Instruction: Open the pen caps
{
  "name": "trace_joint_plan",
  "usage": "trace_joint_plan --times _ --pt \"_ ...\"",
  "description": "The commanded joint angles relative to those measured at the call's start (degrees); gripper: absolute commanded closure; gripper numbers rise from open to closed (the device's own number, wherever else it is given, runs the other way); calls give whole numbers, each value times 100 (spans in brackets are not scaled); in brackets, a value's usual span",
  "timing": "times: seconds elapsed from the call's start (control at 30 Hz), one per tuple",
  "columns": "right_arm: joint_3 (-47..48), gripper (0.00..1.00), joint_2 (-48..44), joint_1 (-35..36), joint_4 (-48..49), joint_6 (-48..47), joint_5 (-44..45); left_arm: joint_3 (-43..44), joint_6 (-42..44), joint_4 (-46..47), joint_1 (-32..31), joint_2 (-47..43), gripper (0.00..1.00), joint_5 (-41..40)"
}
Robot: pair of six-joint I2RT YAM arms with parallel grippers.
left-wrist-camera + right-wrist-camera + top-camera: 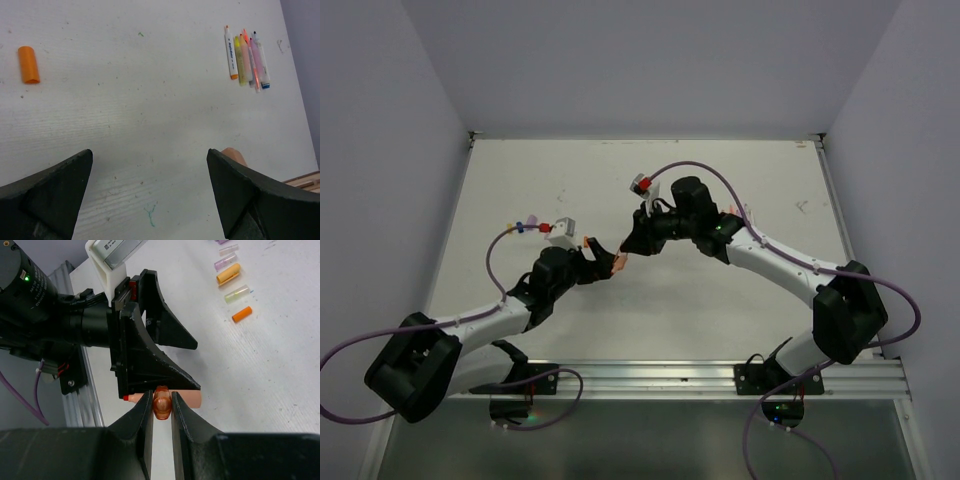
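My right gripper (162,407) is shut on a translucent orange pen cap (162,404), seen end-on between its fingers. Just beyond it lies a peach pen (192,398) with its red tip (125,398) bare, running crosswise behind one finger of my left gripper (607,263). The left gripper is open, jaws wide apart and nothing between them; only the pen's peach end (234,154) peeks past its right finger. In the top view both grippers meet mid-table, the right gripper (636,243) close to the pen (620,262).
Several pens (246,60) lie side by side, partly hidden by the right arm in the top view (747,212). A loose orange cap (28,64) lies alone. A row of loose caps, lilac (226,261), yellow-orange (228,273) and orange (241,314), lies near the left arm (527,225).
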Motion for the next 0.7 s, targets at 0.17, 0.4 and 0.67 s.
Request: trace_joint_plan --times 0.17,0.4,0.67 --pt "-161 100 -131 7 103 -148 53 13 344 1315 -16 51 0 724" --pt "-310 100 71 7 -29 -315 44 -40 722 1184 -25 473 0 830" --pt "-609 100 308 16 -21 -394 80 -23 995 797 -25 605 0 374"
